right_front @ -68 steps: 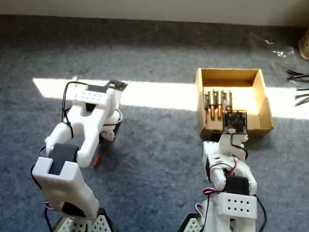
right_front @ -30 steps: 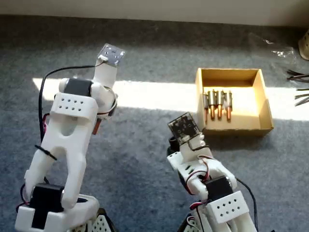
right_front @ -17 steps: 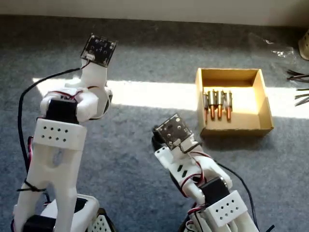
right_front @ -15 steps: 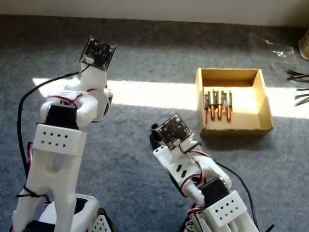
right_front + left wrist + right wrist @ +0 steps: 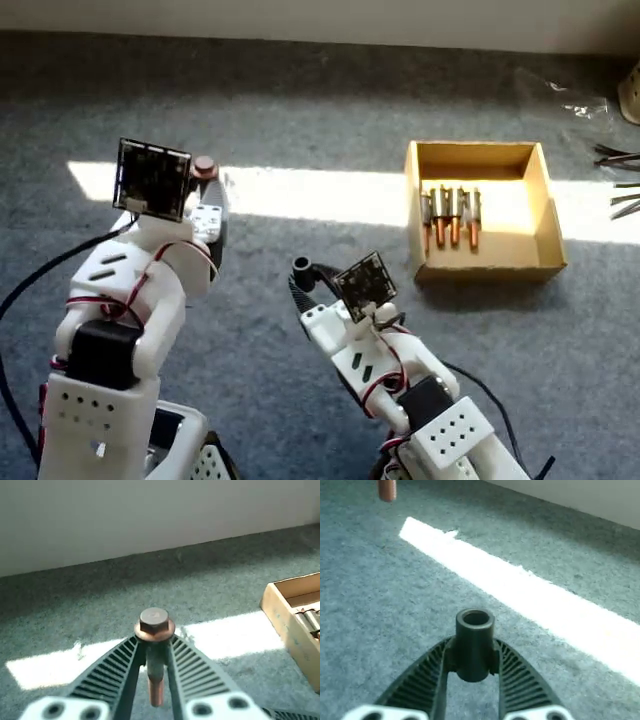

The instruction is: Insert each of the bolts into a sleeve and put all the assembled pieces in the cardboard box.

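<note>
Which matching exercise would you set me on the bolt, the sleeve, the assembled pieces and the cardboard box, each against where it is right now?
Things:
1. bolt
2. sleeve
3. assembled pieces
4. cardboard box

Places:
A. resting on the grey carpet
B. clamped upright in the right tool
C. lying side by side inside the box
D. clamped in the left tool, head above the fingers

Pairs: 1-D, 2-B, 3-C, 4-A

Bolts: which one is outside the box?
The bare copper bolt clamped head-up in the left gripper; the other four lie side by side in the cardboard box.
</note>
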You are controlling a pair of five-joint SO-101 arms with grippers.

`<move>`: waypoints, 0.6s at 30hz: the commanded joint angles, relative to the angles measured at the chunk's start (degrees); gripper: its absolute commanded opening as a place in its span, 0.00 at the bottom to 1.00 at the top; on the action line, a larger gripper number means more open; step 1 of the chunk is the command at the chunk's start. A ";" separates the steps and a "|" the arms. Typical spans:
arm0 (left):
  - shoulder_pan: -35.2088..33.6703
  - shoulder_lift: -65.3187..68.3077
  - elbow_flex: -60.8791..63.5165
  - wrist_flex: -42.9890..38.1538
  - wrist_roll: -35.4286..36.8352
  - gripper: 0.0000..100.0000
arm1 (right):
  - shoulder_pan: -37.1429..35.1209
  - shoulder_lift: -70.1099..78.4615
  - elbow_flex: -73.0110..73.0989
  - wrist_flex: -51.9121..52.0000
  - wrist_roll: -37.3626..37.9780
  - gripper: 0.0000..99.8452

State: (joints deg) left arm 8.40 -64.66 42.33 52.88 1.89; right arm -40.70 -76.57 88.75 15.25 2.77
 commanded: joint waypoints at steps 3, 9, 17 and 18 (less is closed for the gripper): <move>7.52 -2.86 -0.75 -1.41 0.53 0.00 | -0.31 -0.84 -0.40 -1.89 -0.62 0.00; 10.24 -7.25 -0.75 -2.11 2.55 0.00 | 1.27 -0.92 -0.40 -1.98 -0.62 0.00; 10.42 -12.88 -0.40 -2.81 10.37 0.00 | 4.18 -0.75 -0.22 -8.57 -0.62 0.00; 10.59 -13.05 -0.31 -2.73 10.73 0.00 | 4.26 -0.84 -0.22 -8.57 -0.62 0.00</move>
State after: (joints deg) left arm 17.80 -76.44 42.33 51.47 11.65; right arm -37.63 -76.57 88.75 9.27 2.77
